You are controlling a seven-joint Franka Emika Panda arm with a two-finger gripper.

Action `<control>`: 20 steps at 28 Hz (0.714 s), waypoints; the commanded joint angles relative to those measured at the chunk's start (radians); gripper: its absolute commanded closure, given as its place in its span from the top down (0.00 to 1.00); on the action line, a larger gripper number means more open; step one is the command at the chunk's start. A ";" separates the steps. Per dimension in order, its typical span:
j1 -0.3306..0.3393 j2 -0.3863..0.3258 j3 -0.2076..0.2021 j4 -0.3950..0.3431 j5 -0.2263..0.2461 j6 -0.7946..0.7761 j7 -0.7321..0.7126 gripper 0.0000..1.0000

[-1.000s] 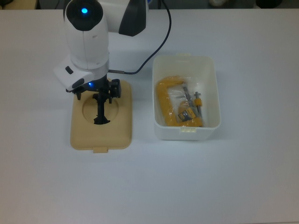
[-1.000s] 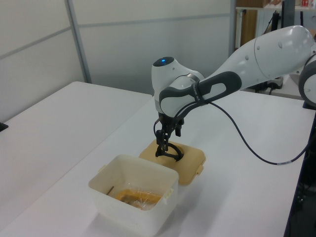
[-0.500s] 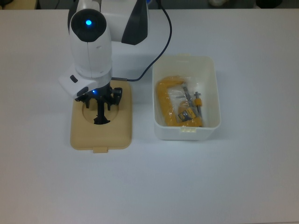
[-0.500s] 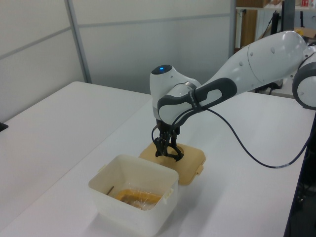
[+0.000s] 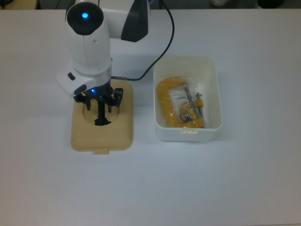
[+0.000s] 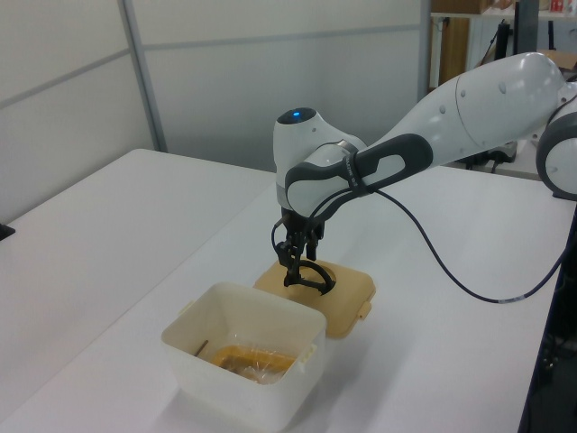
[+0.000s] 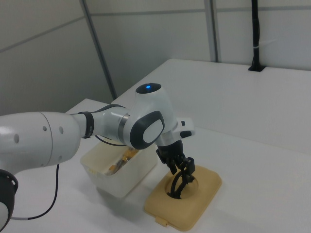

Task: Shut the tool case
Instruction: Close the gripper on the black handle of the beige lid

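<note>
Over lid [image 5: 101,129], tool [image 5: 99,101] at about the same height, handle [image 5: 101,117] still upright.

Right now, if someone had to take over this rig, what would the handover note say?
Claw: over the lid's round recess at the black handle; whether it grips is unclear.
Lid: flat on the table, on the top view's left of the tub, apart from it.
Tub: open, with a yellow clamp and small parts inside.
Done: claw brought to the handle.
Left: lift the lid, carry it over the tub, seat it.
</note>
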 commanded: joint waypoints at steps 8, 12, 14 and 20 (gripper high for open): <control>-0.005 -0.044 0.002 -0.014 0.049 -0.070 -0.049 0.42; -0.005 -0.052 0.002 -0.016 0.053 -0.073 -0.053 0.42; -0.003 -0.052 0.002 -0.017 0.053 -0.083 -0.069 0.42; -0.003 -0.050 0.002 -0.016 0.053 -0.093 -0.106 0.42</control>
